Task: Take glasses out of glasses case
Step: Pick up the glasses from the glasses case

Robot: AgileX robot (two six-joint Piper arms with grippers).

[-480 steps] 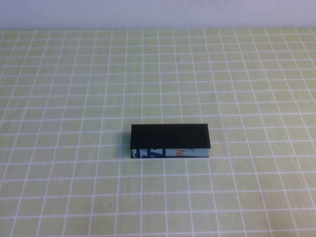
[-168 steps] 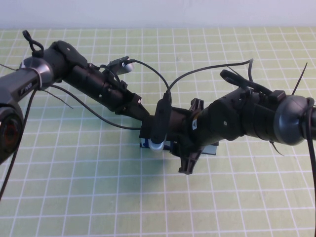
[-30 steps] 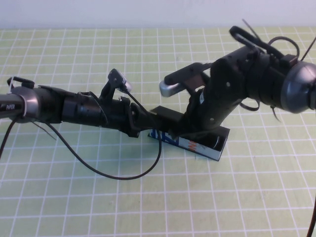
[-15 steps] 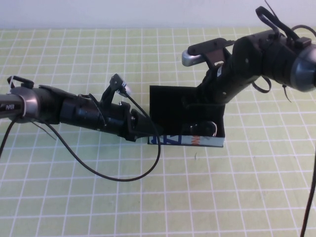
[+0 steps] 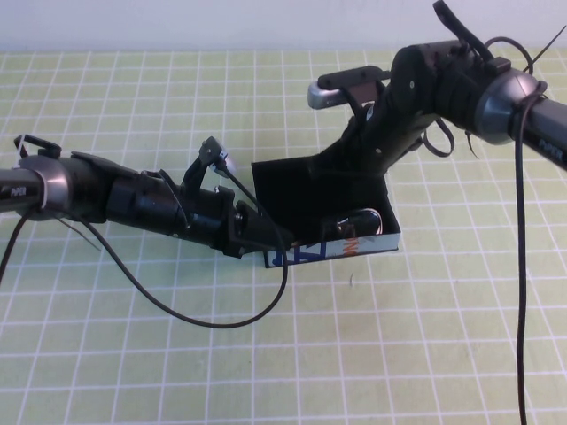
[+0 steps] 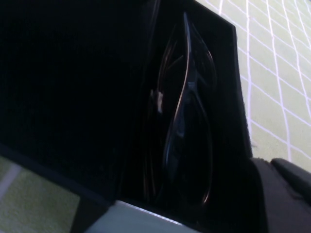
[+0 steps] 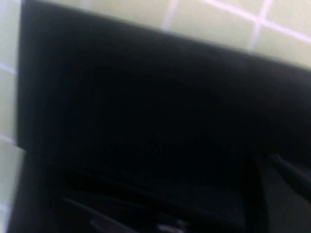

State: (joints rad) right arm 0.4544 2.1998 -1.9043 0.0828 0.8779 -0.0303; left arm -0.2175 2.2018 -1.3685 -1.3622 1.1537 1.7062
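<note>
The glasses case (image 5: 337,250) sits near the middle of the green gridded table (image 5: 425,354), lid thrown back and standing open; it's a black rectangular box, black inside too, with a pale front side carrying blue lettering and a small orange-red mark. The glasses (image 5: 359,221) lie inside it, toward the right end from above; glossy dark lenses catching a bit of light, thick black frame. From my left wrist I see them (image 6: 187,136) close up, folded, curved lens edges gleaming against the dark interior of the case (image 6: 73,97). My left gripper (image 5: 266,241) is low at the case's left front corner, right against it; whether its fingers are parted or pinched, I cannot tell. My right gripper (image 5: 341,164) is up at the back edge of the raised lid, jaws fully closed; I can't make out whether they pinch the lid or only press against it.
</note>
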